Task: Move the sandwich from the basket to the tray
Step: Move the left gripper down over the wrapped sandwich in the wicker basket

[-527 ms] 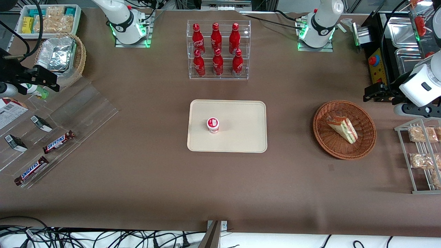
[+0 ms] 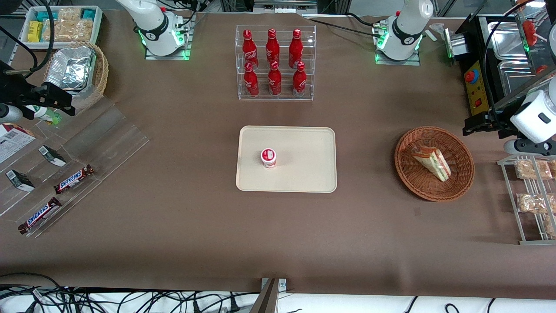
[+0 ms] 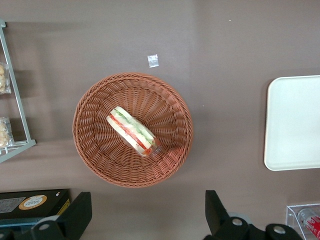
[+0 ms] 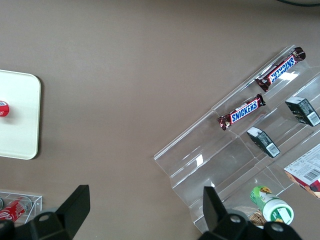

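Observation:
The sandwich (image 2: 432,161), a wrapped wedge with green and red filling, lies in the round reddish-brown basket (image 2: 408,182) toward the working arm's end of the table. The left wrist view shows the sandwich (image 3: 132,131) in the basket (image 3: 97,150) too. The cream tray (image 2: 304,174) lies mid-table with a small red-and-white cup (image 2: 268,157) on it; one edge of the tray (image 3: 295,122) shows in the left wrist view. My left gripper (image 2: 478,124) hovers high, beside the basket and slightly farther from the front camera. It (image 3: 146,212) is open and empty.
A clear rack of red bottles (image 2: 275,63) stands farther back than the tray. A wire rack with bagged snacks (image 2: 532,195) is beside the basket. A black control box (image 2: 475,82) stands near the gripper. An acrylic display with Snickers bars (image 2: 74,179) lies toward the parked arm's end.
My left gripper has shifted a little toward the front camera. The sandwich, basket and tray have not moved.

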